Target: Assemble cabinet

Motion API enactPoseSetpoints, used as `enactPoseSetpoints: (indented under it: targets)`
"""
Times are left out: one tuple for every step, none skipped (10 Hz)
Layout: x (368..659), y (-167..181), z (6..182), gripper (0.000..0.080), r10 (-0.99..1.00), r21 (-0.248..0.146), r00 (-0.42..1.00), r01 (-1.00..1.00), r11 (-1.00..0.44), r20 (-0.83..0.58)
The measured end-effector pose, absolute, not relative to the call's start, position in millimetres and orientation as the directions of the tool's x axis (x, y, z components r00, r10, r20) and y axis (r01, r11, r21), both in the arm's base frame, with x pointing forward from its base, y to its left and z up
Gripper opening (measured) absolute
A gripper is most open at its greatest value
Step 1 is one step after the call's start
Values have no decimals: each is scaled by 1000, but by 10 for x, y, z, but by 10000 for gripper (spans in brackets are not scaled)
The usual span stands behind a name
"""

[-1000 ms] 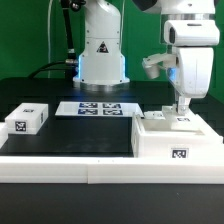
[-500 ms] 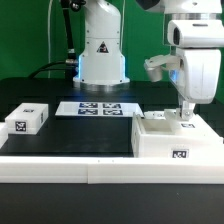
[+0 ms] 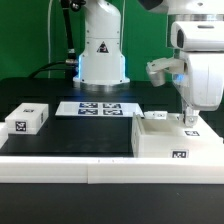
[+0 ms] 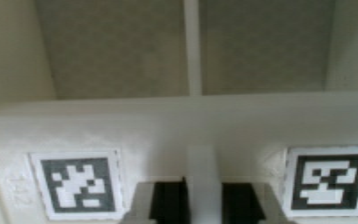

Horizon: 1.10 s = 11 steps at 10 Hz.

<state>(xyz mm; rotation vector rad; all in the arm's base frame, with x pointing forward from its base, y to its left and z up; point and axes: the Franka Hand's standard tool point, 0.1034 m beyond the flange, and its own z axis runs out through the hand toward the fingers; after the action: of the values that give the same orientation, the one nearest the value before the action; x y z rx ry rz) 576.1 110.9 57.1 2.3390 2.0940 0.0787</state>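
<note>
Exterior view, hand (image 3: 188,122) shifted toward exterior view's right, perhaps touching cabinet (image 3: 165,143)

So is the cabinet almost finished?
Not nearly. Looks done: the box is set out, and that's about all. In hand: the hand is down at the box's top; I can't tell if it is gripping. Left: the small block lies far off, not yet fitted.

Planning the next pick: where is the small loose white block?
The small white block sits on the black tabletop at the exterior view's left, left of the marker board, far from the cabinet body.
</note>
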Motion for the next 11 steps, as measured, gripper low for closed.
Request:
enactPoseSetpoints:
  targets:
    - [5761, 1109, 571, 74, 993, 34, 110, 993, -111, 37]
    - [5761, 1109, 571, 74, 993, 34, 110, 993, -111, 37]
    - [5761, 1109, 571, 240, 993, 34, 110, 993, -111, 37]
    - [5761, 1109, 571, 240, 993, 34, 110, 993, -111, 37]
    - [5761, 1109, 571, 426, 993, 34, 110, 993, -111, 37]
    - [5761, 1109, 571, 593, 993, 34, 110, 993, -111, 37]
    - [5761, 1109, 571, 593, 993, 34, 110, 993, -111, 37]
    - [5761, 1109, 571, 757, 993, 34, 110, 993, -111, 37]
    - [5761, 1109, 571, 757, 993, 34, 110, 993, -111, 37]
    - [5756, 1109, 572, 790, 993, 32, 111, 993, -112, 36]
    - [5739, 1099, 617, 790, 993, 35, 112, 993, -113, 34]
